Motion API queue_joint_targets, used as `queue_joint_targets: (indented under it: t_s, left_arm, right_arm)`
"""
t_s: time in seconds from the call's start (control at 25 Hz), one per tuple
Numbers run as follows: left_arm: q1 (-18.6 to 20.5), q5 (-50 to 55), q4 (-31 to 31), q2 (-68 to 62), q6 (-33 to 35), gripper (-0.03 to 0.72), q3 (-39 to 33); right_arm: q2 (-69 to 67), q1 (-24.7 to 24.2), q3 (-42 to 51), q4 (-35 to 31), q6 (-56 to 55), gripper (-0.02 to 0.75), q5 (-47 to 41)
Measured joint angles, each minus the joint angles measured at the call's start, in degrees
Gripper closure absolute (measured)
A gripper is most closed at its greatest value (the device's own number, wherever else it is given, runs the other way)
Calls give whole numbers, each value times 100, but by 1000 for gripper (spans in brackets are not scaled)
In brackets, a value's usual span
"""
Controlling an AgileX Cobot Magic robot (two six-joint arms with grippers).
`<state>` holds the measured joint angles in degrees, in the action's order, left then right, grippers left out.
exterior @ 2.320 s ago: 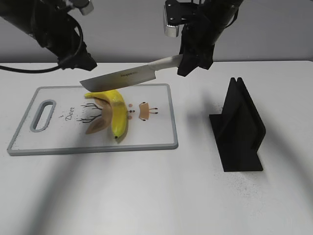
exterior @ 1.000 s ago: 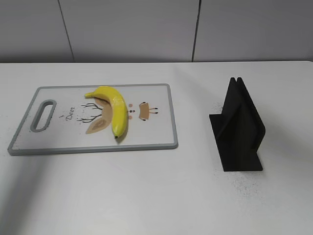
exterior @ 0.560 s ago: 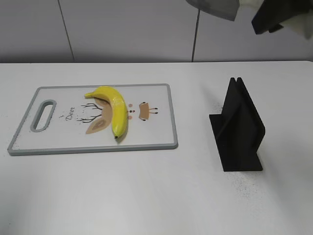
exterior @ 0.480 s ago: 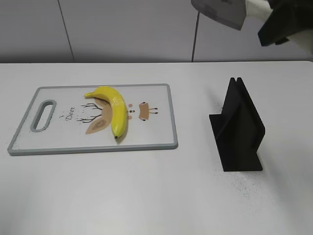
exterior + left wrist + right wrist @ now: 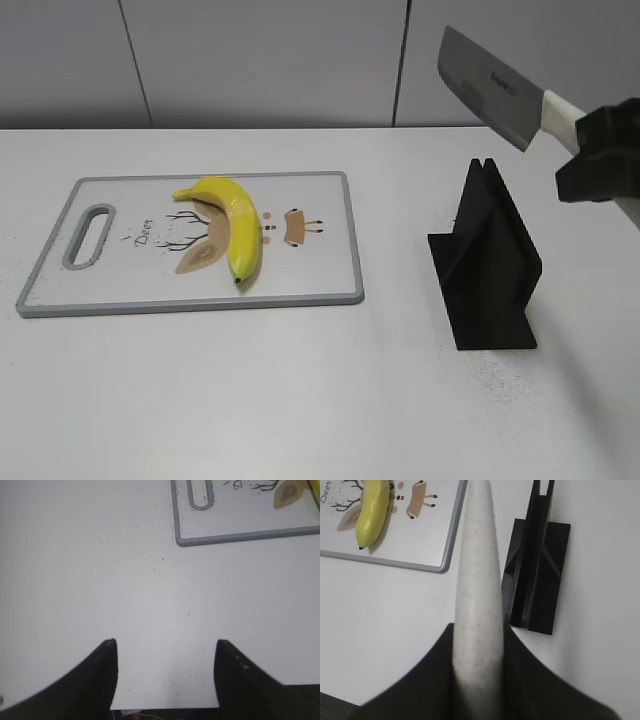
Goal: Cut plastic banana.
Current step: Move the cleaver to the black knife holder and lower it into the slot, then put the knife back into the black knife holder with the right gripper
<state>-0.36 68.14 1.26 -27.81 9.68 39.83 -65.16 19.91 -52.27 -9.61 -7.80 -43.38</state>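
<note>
Holding: right gripper [image 5: 598, 150] clamps knife [image 5: 500, 88] by its pale handle, at ext view's right edge, up off the table.
Knife: blade tilted, tip end up-left, handle down-right; hangs above the top of the stand [image 5: 488, 258], not touching. In right wrist view the handle [image 5: 477, 587] runs up the middle between the jaws.
Banana [image 5: 232, 223]: whole, uncut, lying on board [image 5: 320, 285], stem toward the far edge, tip toward the near edge; over the deer print.
Banana vs knife: well apart; banana left of centre, knife far right & higher, stand between them. Right wrist view: banana [image 5: 374, 510] top-left, stand [image 5: 536, 575] right of handle.
Board: flat on white table [image 5: 300, 400], handle slot [image 5: 88, 236] at its left end.
Left gripper [image 5: 165, 652]: jaws apart, nothing between them, over bare table [image 5: 125, 580]; board corner [image 5: 235, 535] at top right of that view.
Left arm: not seen in ext view.
</note>
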Motion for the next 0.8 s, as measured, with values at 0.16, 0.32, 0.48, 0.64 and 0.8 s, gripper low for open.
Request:
queue_joint_targets:
  t_s: [0.16, 0.32, 0.48, 0.64, 0.8]
  left_arm:
    - [0, -11, -6, 984, 0, 99, -377]
    - [0, 14, -44, 1779, 0, 99, -566]
    - [0, 23, -220, 2340, 0, 99, -743]
    - [0, -139, -416, 2607, 0, 99, -1011]
    - [0, -509, -626, 2613, 0, 99, -1255]
  right_arm:
    - [325, 0, 628, 0, -182, 573, 475]
    - [644, 0, 1174, 0, -436, 573, 779]
    - [808, 0, 1538, 13, -534, 573, 943]
    - [815, 0, 1638, 144, -560, 573, 1072]
    - [807, 0, 1638, 316, -685, 573, 1301]
